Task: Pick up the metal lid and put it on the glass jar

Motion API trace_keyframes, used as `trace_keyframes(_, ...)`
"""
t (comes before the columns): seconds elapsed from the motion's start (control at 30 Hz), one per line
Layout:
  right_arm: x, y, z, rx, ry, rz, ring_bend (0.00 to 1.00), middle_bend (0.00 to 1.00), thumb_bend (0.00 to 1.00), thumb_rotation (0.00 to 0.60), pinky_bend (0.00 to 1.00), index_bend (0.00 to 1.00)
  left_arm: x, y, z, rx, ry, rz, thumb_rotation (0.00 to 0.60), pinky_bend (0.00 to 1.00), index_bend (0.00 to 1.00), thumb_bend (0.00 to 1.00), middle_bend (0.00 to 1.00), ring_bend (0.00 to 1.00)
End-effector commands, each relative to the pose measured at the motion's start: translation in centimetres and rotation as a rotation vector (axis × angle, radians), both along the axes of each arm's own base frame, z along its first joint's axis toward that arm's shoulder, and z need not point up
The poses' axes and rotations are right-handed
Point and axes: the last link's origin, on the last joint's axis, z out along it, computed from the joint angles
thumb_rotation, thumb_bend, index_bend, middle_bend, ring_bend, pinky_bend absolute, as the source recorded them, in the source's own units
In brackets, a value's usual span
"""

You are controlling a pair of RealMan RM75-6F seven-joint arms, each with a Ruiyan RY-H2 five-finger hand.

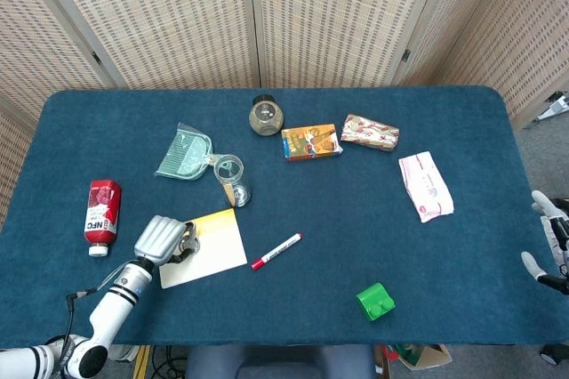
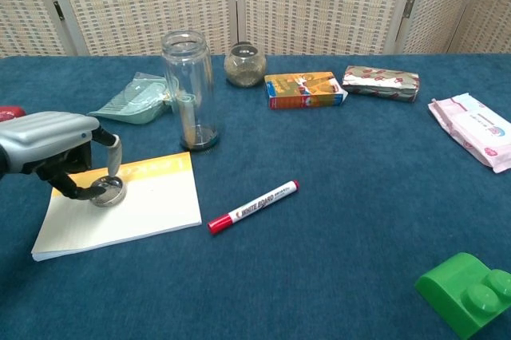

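The small round metal lid (image 2: 106, 191) lies on a yellow notepad (image 2: 144, 204) at the front left of the table. My left hand (image 2: 56, 148) is over it, thumb and a finger reaching down to either side of the lid and pinching it. In the head view the same left hand (image 1: 160, 238) covers most of the lid. The glass jar (image 2: 189, 88) stands upright and open just behind the notepad, also visible in the head view as the jar (image 1: 231, 179). My right hand (image 1: 551, 237) is off the table's right edge with its fingers apart, holding nothing.
A red marker (image 2: 253, 206) lies right of the notepad and a green brick (image 2: 467, 292) sits front right. Behind are a green dustpan (image 2: 132, 100), a small round jar (image 2: 244, 66), an orange box (image 2: 305, 88), a patterned packet (image 2: 381, 83) and a tissue pack (image 2: 475, 128). A red bottle (image 1: 101, 214) lies far left.
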Motion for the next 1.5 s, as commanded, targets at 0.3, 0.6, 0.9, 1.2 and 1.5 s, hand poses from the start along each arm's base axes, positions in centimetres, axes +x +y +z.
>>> trace_keyframes(0.3, -0.1, 0.0, 0.0, -0.001, -0.002, 0.0, 0.08, 0.22, 0.31, 0.6, 0.23, 0.02, -0.1, 0.3, -0.3, 0.001, -0.014, 0.015, 0.6, 1.0, 0.57, 0.37, 1.0, 1.0)
trace_keyframes(0.6, -0.2, -0.1, -0.1, 0.002, -0.003, 0.0, 0.08, 0.22, 0.31, 0.6, 0.23, 0.02, -0.3, 0.3, -0.7, 0.002, -0.02, 0.026, 0.6, 1.0, 0.6, 0.39, 1.0, 1.0)
trace_keyframes(0.9, -0.2, -0.1, -0.1, 0.005, -0.002, -0.004, 0.08, 0.22, 0.3, 0.6, 0.23, 0.02, -0.6, 0.4, -0.8, -0.004, -0.014, 0.037, 0.6, 1.0, 0.59, 0.41, 1.0, 1.0)
trace_keyframes(1.2, -0.2, -0.1, -0.1, 0.002, -0.003, -0.003, 0.08, 0.22, 0.3, 0.6, 0.23, 0.02, -0.5, 0.4, -0.4, 0.004, -0.031, 0.03, 0.6, 1.0, 0.61, 0.55, 1.0, 1.0)
trace_keyframes(1.5, -0.2, 0.0, 0.0, -0.001, -0.004, 0.001, 0.08, 0.22, 0.3, 0.6, 0.23, 0.02, 1.3, 0.7, 2.3, 0.037, -0.123, 0.013, 0.6, 1.0, 0.62, 0.55, 1.0, 1.0)
